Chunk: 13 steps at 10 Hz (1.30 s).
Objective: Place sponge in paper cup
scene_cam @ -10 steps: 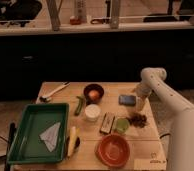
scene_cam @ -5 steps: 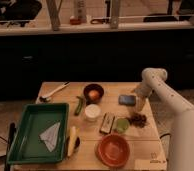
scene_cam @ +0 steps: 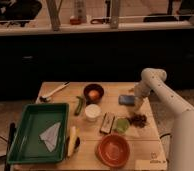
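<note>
The blue sponge (scene_cam: 126, 99), near the table's (scene_cam: 112, 90) right edge, looked light, soft and squashable, best pinched across its narrow sides. The claw (scene_cam: 138, 103) hung just beside it; its state could not be told.

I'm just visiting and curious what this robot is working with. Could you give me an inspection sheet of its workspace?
Surface: wooden table, crowded.
Job's things: blue sponge flat on the table; white paper cup upright, apart from it.
Clutter: green tray, dark bowl with orange fruit, orange-red bowl, dark bar.
Gripper: gripper low at the sponge's right edge; contact unclear.
Cables: nothing seen.
Surroundings: dark counter behind.
</note>
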Each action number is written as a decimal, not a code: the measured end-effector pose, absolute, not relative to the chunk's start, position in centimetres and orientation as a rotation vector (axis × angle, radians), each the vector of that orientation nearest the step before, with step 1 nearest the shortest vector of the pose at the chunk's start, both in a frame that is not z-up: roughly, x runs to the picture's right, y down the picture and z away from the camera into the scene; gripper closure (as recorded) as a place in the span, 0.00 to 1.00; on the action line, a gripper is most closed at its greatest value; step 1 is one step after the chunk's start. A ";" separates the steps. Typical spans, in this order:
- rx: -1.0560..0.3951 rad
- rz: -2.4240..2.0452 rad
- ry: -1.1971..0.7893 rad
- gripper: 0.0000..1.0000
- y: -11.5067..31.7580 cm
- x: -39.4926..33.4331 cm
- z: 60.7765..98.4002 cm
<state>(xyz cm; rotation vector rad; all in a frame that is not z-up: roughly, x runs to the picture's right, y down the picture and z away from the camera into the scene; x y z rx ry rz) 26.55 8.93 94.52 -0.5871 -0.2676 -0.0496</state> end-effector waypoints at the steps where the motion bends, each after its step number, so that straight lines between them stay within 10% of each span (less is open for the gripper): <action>1: -0.588 -0.056 -0.277 0.20 8.9 26.1 94.7; 10: -0.603 -0.098 -0.338 0.97 8.9 24.8 94.7; 13: -0.589 -0.124 -0.352 1.00 8.0 24.9 93.4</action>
